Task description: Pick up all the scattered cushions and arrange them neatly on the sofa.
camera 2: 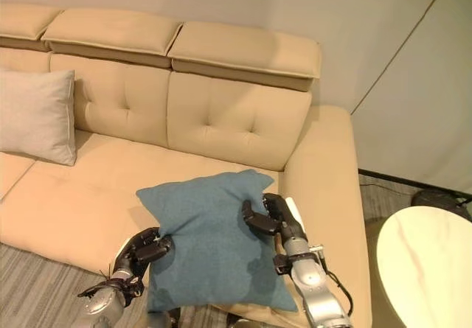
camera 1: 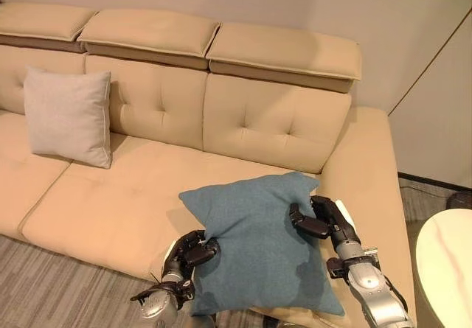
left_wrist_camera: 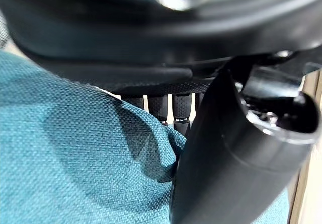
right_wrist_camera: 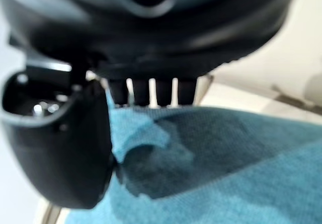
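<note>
A blue cushion (camera 1: 258,236) is held over the front edge of the beige sofa (camera 1: 110,203), near its right end. My left hand (camera 1: 190,253) pinches the cushion's left edge, fingers and thumb curled on the fabric (left_wrist_camera: 75,148). My right hand (camera 1: 318,219) clamps the cushion's right edge, its thumb pressed onto the cloth (right_wrist_camera: 201,148). A grey cushion (camera 1: 68,116) stands upright against the sofa's backrest at the left.
The sofa's right armrest (camera 1: 369,173) runs just beyond my right hand. A round white table (camera 1: 446,269) stands at the lower right. Striped grey floor (camera 1: 44,291) lies in front of the sofa. The seat between the two cushions is bare.
</note>
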Available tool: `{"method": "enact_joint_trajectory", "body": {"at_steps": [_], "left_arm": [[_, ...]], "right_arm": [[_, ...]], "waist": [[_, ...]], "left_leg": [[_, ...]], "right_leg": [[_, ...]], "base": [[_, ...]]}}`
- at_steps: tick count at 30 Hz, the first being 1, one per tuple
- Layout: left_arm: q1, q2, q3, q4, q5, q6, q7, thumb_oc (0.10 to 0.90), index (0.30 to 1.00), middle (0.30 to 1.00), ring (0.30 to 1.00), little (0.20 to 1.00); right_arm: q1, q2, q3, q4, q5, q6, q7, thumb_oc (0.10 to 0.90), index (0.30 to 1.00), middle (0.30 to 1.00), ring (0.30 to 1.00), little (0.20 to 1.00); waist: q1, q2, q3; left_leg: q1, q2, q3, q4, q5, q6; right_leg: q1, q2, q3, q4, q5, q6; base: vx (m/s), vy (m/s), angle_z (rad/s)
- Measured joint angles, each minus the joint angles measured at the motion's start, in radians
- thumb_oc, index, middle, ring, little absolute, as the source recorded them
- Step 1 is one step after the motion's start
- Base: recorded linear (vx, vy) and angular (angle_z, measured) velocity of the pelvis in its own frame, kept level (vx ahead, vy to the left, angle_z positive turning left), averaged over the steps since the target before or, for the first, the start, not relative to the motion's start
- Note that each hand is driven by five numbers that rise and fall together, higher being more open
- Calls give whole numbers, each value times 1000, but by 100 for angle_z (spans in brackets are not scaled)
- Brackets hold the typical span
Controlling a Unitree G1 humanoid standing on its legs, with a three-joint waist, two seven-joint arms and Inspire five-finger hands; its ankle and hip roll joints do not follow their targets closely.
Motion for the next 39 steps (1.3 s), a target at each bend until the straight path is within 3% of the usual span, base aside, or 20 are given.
{"method": "enact_joint_trajectory", "body": {"at_steps": [2,8,16,23,25,28,31,35,36,37,38,39], "left_arm": [[1,0,-1,0,0,0,0,400,300,300,300,300],[-12,48,-12,-3,11,0,1,400,300,300,300,300],[-139,126,-5,-41,61,-2,50,400,300,300,300,300],[-411,135,-14,27,140,-28,193,400,300,300,300,300],[-541,142,-8,69,161,-39,263,400,300,300,300,300],[-764,158,-47,200,185,-48,341,400,300,300,300,300],[-979,174,-85,265,211,-50,416,400,300,300,300,300],[-1108,200,-102,310,237,-57,467,400,300,300,300,300],[-1125,205,-102,312,241,-57,480,400,300,300,300,300],[-1153,211,-103,317,250,-63,487,400,300,300,300,300],[-1172,222,-106,315,256,-82,492,400,300,300,300,300],[-1194,233,-109,315,256,-89,498,400,300,300,300,300]], "right_arm": [[1,-1,-1,-1,0,0,1,400,300,300,300,300],[4,29,-2,-2,-1,9,2,400,300,300,300,300],[-119,63,17,0,-1,15,-61,400,300,300,300,300],[-467,58,80,153,-30,14,-223,400,300,300,300,300],[-606,56,98,192,-42,13,-272,400,300,300,300,300],[-813,41,131,329,-45,16,-345,400,300,300,300,300],[-972,4,139,396,-47,16,-423,400,300,300,300,300],[-1048,-21,162,404,-53,16,-483,400,300,300,300,300],[-1061,-20,170,405,-53,16,-498,400,300,300,300,300],[-1085,-19,172,413,-54,16,-515,400,300,300,300,300],[-1110,-18,169,423,-54,16,-531,400,300,300,300,300],[-1141,-23,169,433,-54,16,-536,400,300,300,300,300]], "waist": [[-20,12,-7],[-19,-7,-4],[-11,-7,-3],[9,-4,26],[13,0,87],[17,2,91],[27,6,158],[32,6,164],[28,1,167],[18,-17,177],[12,-45,191],[7,-47,194]], "left_leg": [[44,15,8,-80,-15,6],[70,-13,47,-142,-12,16],[-5,-36,97,-170,6,45],[-192,-35,107,-114,20,53],[-220,-34,102,-114,33,49],[-318,-34,89,-105,53,48],[-348,-33,69,-106,66,43],[-365,-33,67,-104,68,41],[-381,-36,64,-72,66,39],[-457,-48,59,60,48,19],[-506,-76,33,56,24,40],[-494,-76,7,-111,75,44]], "right_leg": [[1,16,-2,0,0,0],[-22,-9,38,-3,15,25],[-117,-23,86,-44,69,35],[-274,-22,106,-65,130,23],[-294,-19,105,-82,148,19],[-376,-19,92,-89,170,10],[-393,-18,77,-95,176,3],[-404,-18,83,-104,178,1],[-401,-23,85,-104,183,-6],[-399,-46,89,-103,189,-13],[-397,-68,103,-102,189,-13],[-399,-65,108,-102,189,-13]], "base": [[105,133,-3],[50,94,-17],[-63,83,-18],[-97,10,-5],[-89,6,5],[-38,0,13],[-15,-6,18],[0,1,3],[8,5,22],[16,4,31],[16,4,27],[4,1,-10]]}}
